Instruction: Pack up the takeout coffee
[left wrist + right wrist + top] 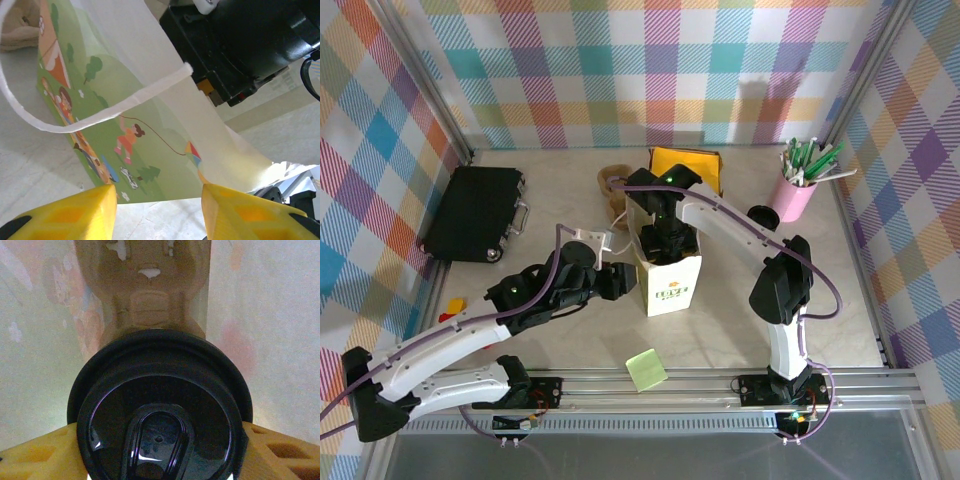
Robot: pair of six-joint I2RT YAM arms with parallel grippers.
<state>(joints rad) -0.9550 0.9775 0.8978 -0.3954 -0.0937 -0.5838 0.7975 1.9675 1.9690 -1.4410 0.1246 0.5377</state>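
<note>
**Takeout coffee held inside the paper bag**

The right gripper (pixel 160 452) jaws clamp the takeout coffee (pixel 160 405) below its black lid, inside the paper bag (pixel 670 285) at tabletop (pixel 720 340) centre, above the pulp carrier (pixel 145 300). The left gripper (pixel 159 210) jaws stand half open beside the bag wall, holding nothing. Risk: an off-socket release would tip the cup, and the unheld bag could topple. The tabletop is pale, and plaid walls (pixel 620 70) enclose it.

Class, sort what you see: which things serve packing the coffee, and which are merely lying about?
For the job: takeout coffee; paper bag.
Lying about: black case; pink cup of pens; green sticky note.
</note>
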